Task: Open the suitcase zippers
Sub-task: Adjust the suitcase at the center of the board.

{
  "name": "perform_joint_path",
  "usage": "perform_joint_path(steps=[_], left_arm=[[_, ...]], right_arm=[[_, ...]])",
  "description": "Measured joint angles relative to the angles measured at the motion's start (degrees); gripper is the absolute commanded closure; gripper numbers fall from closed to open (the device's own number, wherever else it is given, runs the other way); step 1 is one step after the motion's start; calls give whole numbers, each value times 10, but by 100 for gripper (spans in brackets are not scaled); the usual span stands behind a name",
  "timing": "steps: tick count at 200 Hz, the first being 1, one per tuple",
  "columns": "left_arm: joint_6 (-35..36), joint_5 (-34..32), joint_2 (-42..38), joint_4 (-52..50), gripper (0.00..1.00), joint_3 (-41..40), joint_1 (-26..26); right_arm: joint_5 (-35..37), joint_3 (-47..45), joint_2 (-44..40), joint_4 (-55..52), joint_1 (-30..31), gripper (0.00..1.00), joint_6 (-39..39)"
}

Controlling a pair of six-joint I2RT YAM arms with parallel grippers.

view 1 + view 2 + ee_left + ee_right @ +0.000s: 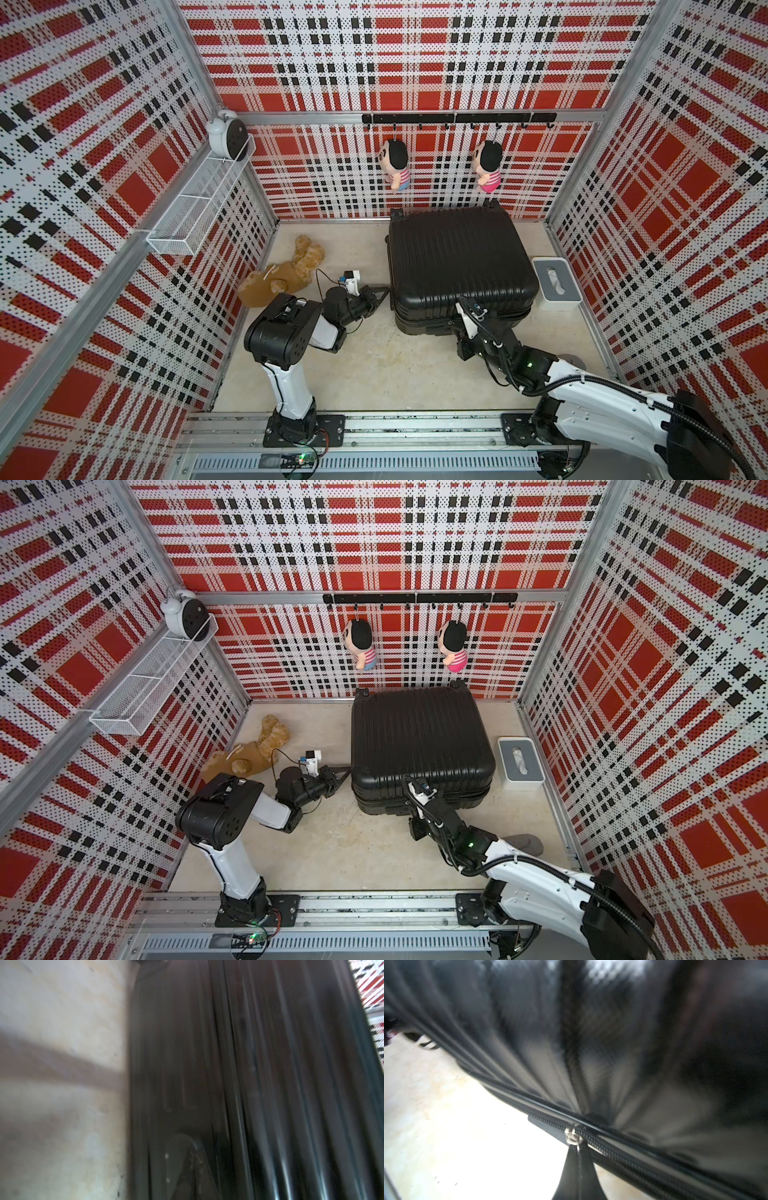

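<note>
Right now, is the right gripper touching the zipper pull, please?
Touching: the right wrist view shows the right gripper shut on the zipper pull at the suitcase seam.

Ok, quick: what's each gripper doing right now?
Left gripper: closed, at the suitcase side; holding anything, cannot tell.
Right gripper: closed on the zipper pull.

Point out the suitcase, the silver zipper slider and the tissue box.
suitcase (457,253): in a top view, middle of the ribbed upper shell.
zipper slider (572,1136): right wrist view, its silver body.
tissue box (563,289): in a top view, grey lid beside the slot.
</note>
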Motion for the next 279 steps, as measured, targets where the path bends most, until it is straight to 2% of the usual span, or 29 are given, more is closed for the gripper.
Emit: perform_joint_path(steps=[22, 57, 76, 97, 138, 158, 207, 254, 279], left_arm=[[1, -1, -18, -1, 96, -19, -13], [10, 17, -16, -11, 76, 3, 21], [15, 30, 6, -19, 65, 54, 48], [23, 40, 41, -44, 58, 125, 75], [9, 53, 143, -73, 37, 268, 108], [-7, 56, 195, -80, 32, 334, 116], [-41, 56, 311, -113, 32, 487, 120], [-50, 50, 385, -160, 37, 614, 106], [-62, 45, 414, -172, 37, 652, 102]], right_arm=[[-12, -8, -14, -2, -31, 100, 0], [-21, -9, -16, -4, -38, 100, 2], [-23, -9, -16, -4, -40, 100, 4], [-25, -9, -17, -4, -41, 100, 5], [-28, -9, -20, -5, -41, 100, 13], [-30, -11, -24, -6, -42, 100, 15], [-34, -14, -36, -14, -42, 100, 17], [-33, -14, -47, -27, -42, 100, 17], [-33, -14, -52, -31, -42, 100, 17]])
